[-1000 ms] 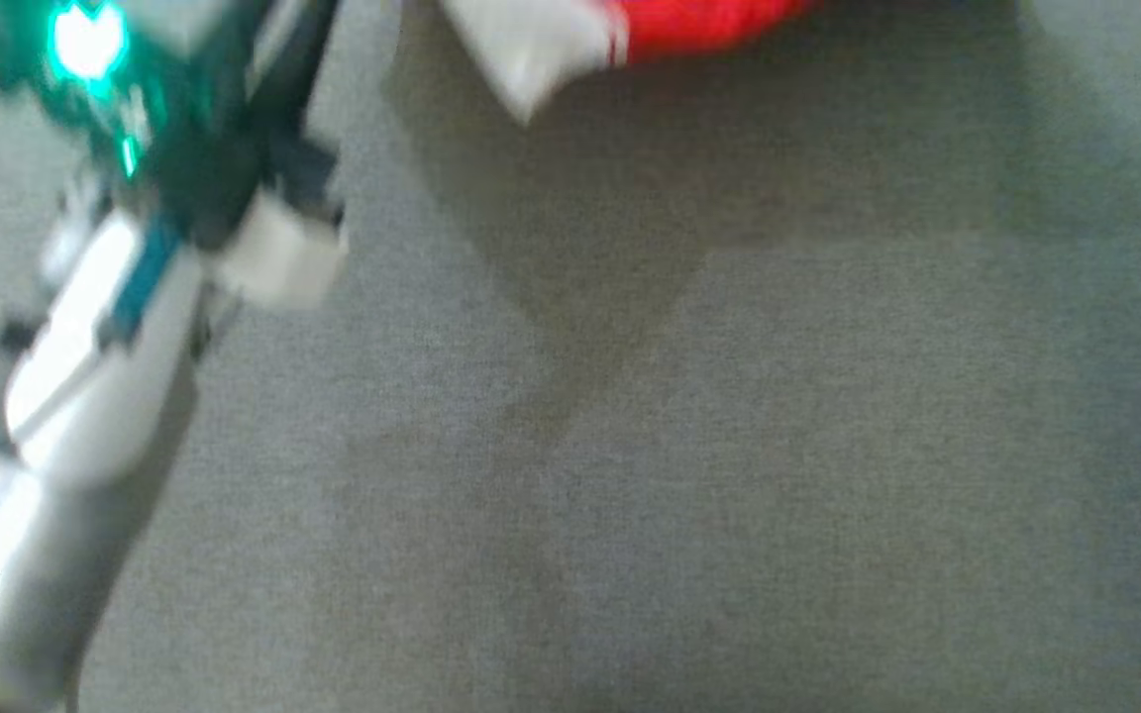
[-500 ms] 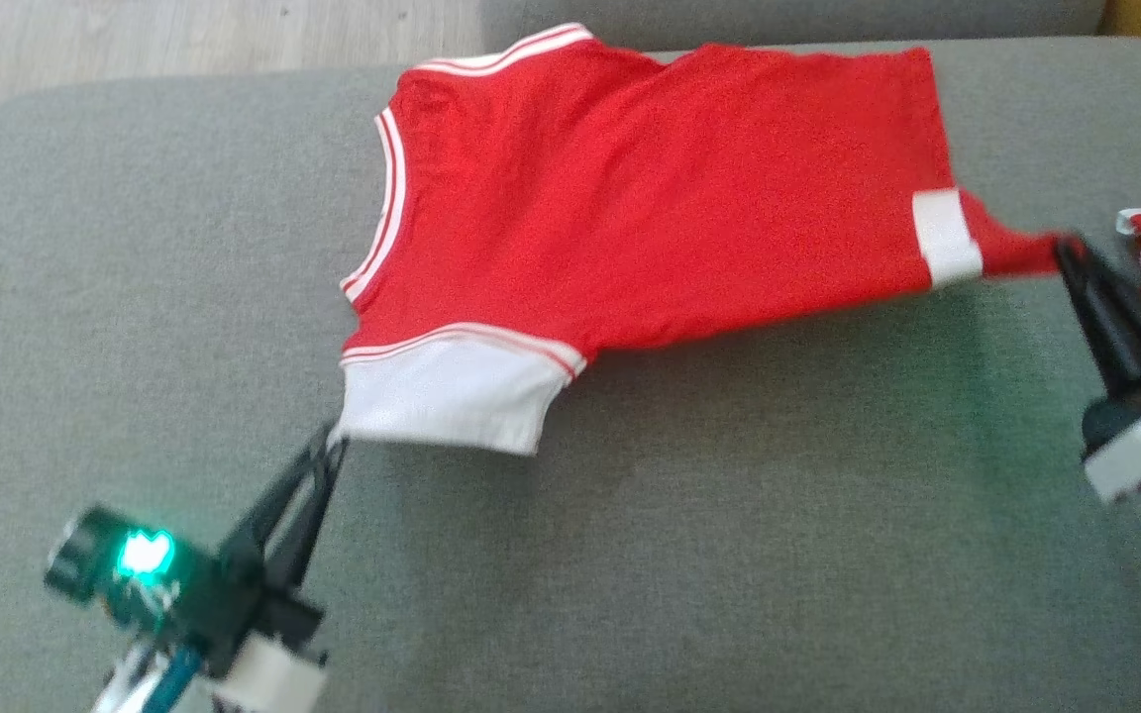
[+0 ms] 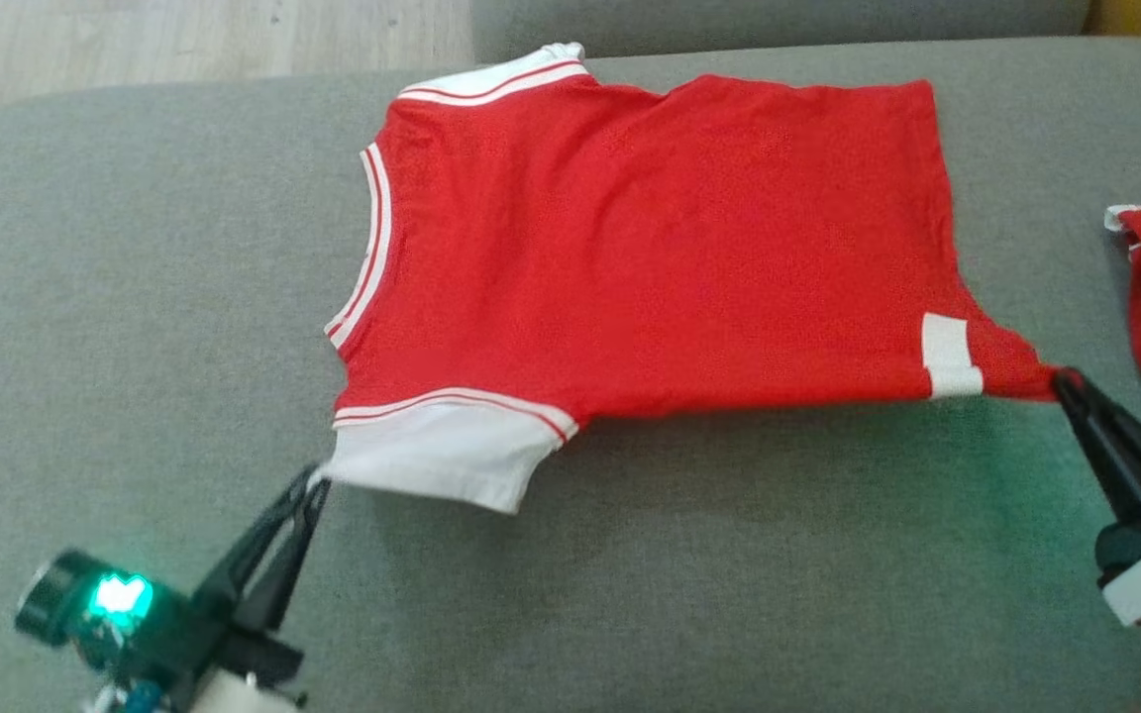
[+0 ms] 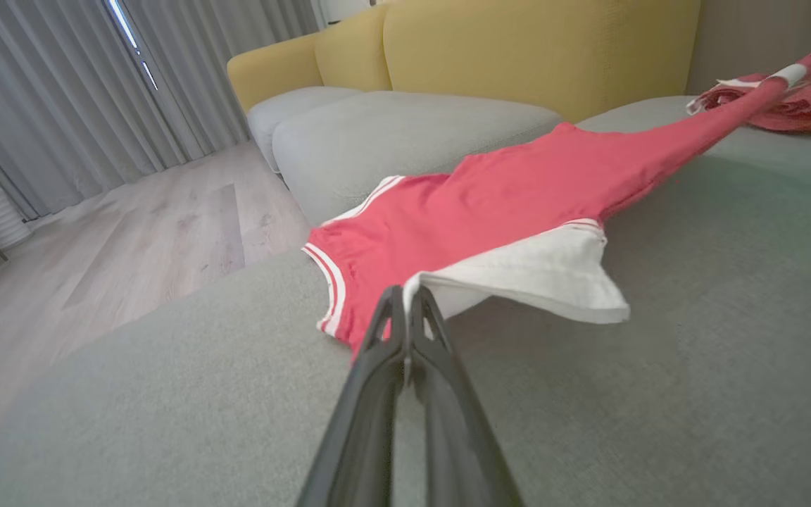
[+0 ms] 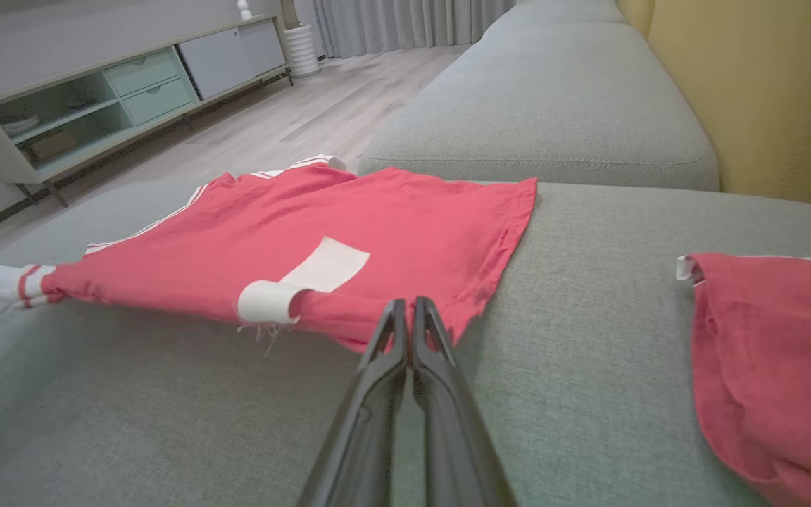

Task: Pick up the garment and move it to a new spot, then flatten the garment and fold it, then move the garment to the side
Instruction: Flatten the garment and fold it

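The left gripper (image 3: 313, 482) jaws pinch the white sleeve (image 3: 442, 456) of the red garment (image 3: 650, 248); the right gripper (image 3: 1063, 378) jaws pinch its hem corner.

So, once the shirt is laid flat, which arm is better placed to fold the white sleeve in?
Probably the left. The left gripper is shut on a corner of the white sleeve; the right gripper pinches the shirt by its hem corner, at the far end.

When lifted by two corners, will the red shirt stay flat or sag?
Probably floppy: the red shirt hangs stretched between the left pincer and right pincer. Likely light: thin shut tips alone hold it. The white sleeve may droop.
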